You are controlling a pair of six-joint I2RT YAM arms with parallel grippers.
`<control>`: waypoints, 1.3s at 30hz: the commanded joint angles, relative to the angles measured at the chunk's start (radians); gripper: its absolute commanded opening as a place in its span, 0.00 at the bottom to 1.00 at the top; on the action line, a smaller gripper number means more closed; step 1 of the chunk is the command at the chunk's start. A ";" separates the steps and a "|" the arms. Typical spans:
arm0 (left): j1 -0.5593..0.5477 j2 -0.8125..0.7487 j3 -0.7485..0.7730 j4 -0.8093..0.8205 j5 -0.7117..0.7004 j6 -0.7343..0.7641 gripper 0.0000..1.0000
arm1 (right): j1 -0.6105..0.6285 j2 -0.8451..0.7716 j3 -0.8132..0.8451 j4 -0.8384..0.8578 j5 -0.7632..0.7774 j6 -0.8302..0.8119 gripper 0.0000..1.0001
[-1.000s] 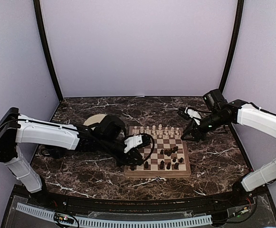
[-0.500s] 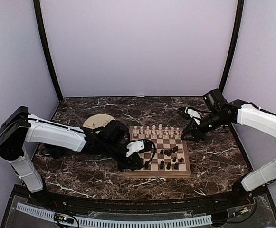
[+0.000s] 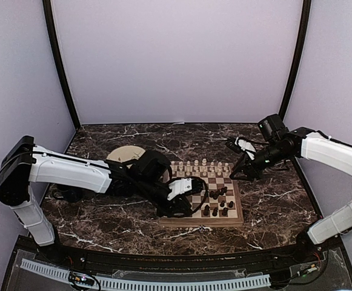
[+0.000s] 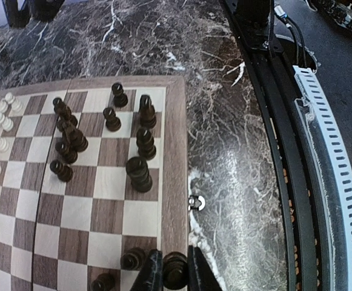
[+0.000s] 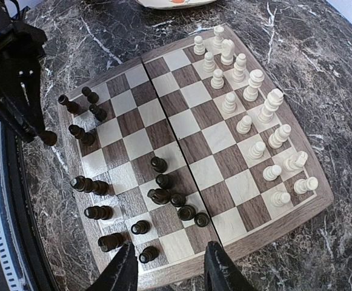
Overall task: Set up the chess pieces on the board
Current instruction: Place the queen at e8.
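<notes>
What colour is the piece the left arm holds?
Dark brown piece, best in left wrist view.

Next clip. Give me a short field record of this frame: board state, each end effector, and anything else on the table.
board: the board lies on the marble table between the arms
pale pieces: two rows along the far edge
dark pieces: on the near half, some in a row along the near edge, others loose
left end effector: shut on a dark piece at the board's near edge
right end effector: open, empty, raised by the board's right edge
other: cream plate behind the left arm
</notes>
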 commanded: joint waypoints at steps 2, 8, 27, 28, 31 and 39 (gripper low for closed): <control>-0.010 0.036 0.092 -0.008 -0.002 0.049 0.02 | -0.008 -0.020 -0.017 0.025 -0.005 -0.005 0.39; -0.013 0.096 0.136 0.004 -0.006 0.057 0.01 | -0.017 -0.061 -0.046 0.038 0.008 -0.001 0.39; -0.019 0.181 0.159 0.040 -0.026 0.051 0.04 | -0.025 -0.064 -0.047 0.039 0.000 0.001 0.39; -0.019 0.185 0.161 0.042 -0.025 0.049 0.04 | -0.025 -0.064 -0.048 0.040 -0.001 0.001 0.39; -0.019 0.193 0.164 0.046 -0.027 0.044 0.04 | -0.025 -0.064 -0.049 0.043 -0.001 0.001 0.39; -0.019 0.206 0.166 0.055 -0.022 0.036 0.06 | -0.025 -0.064 -0.058 0.045 0.000 0.000 0.39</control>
